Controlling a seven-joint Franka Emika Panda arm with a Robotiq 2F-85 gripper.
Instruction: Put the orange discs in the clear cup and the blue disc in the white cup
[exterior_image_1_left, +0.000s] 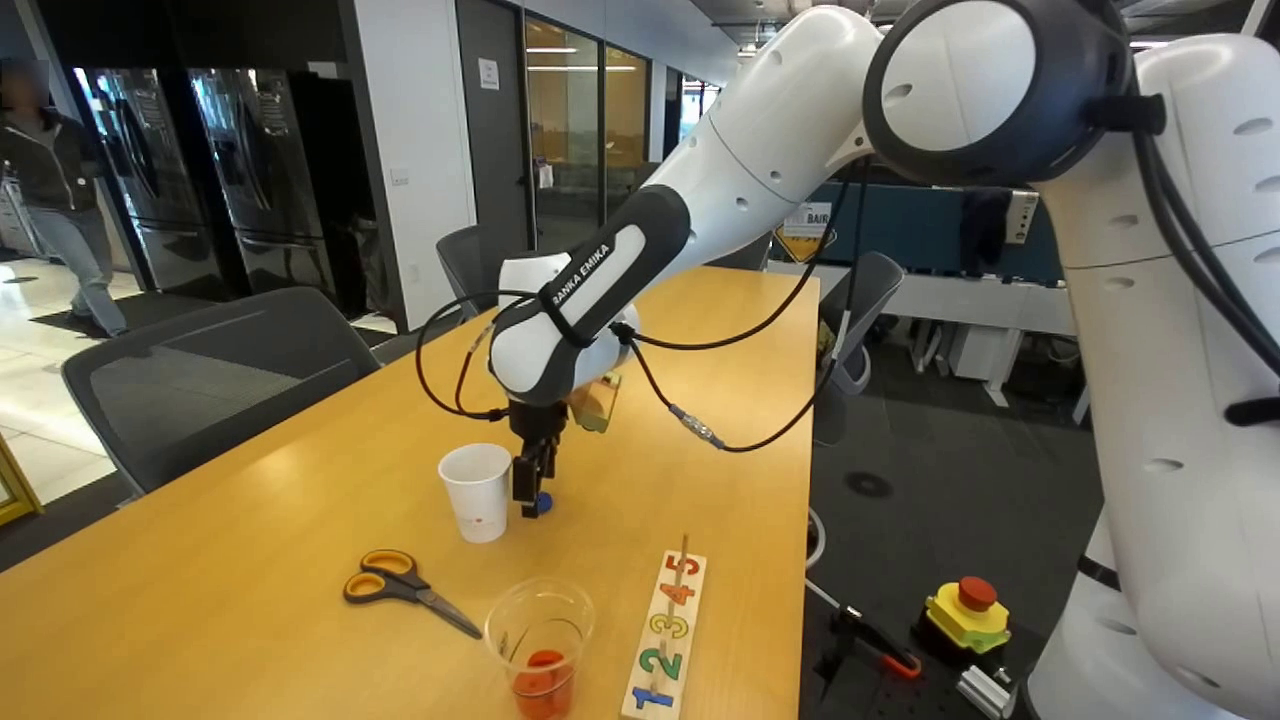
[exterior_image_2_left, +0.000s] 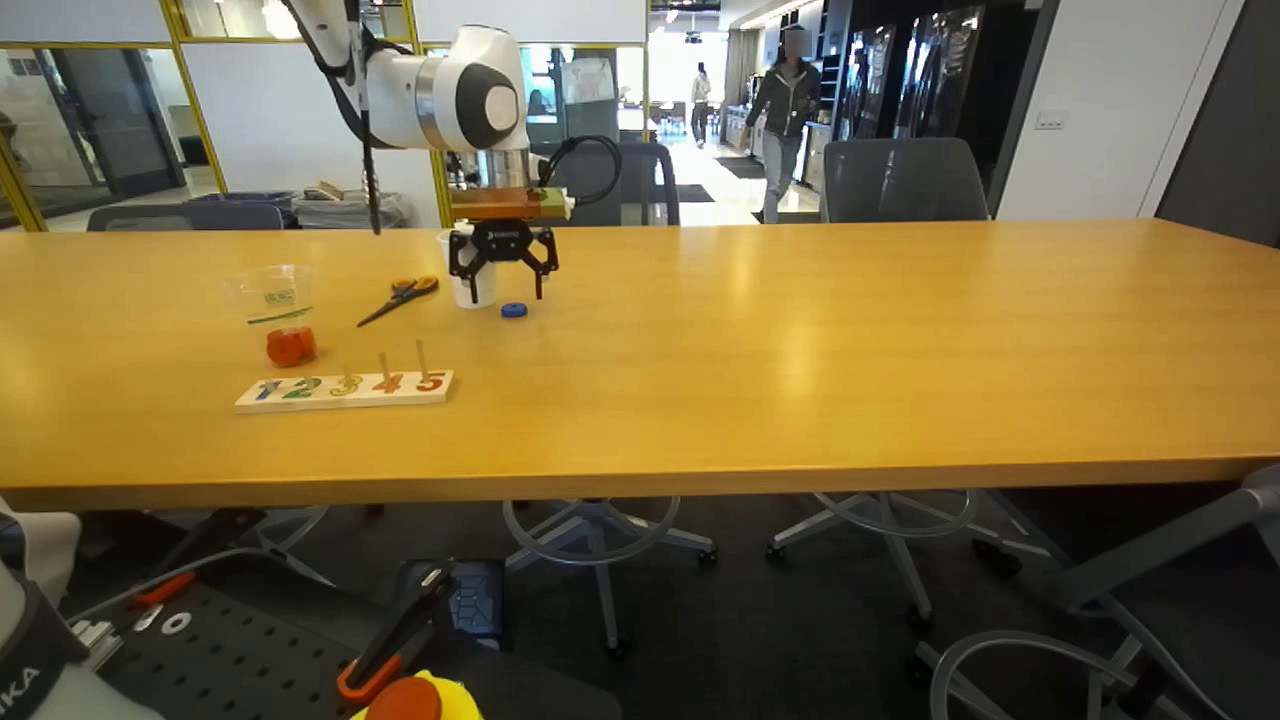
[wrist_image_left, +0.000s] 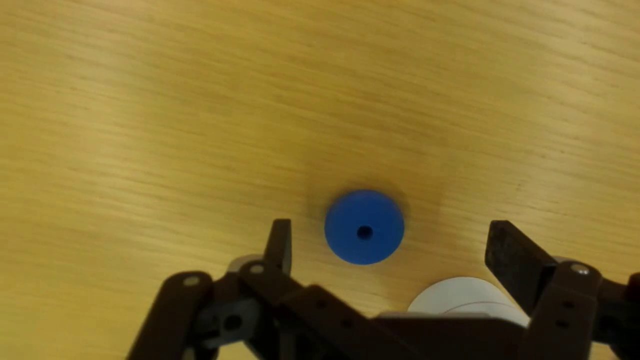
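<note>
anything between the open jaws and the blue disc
Nothing but tabletop: the wrist view shows bare wood on either side, between the blue disc and the jaws. The white cup shows lower, between the jaws.

Gray chairs (exterior_image_2_left: 905, 182) stand beside a long wooden tabletop (exterior_image_2_left: 900, 340) over a dark floor (exterior_image_1_left: 975, 480); beyond are shiny refrigerators (exterior_image_1_left: 258, 165), a white wall (exterior_image_1_left: 415, 125), a gray door (exterior_image_1_left: 492, 150).

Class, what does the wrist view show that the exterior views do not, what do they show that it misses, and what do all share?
Only the wrist view: a close look down at the hole in the blue disc.
Only the exterior views: the scissors, the number board, and the clear cup with orange discs inside.
Shared: the blue disc, table, open gripper and white cup (just part of it in the wrist view).
</note>
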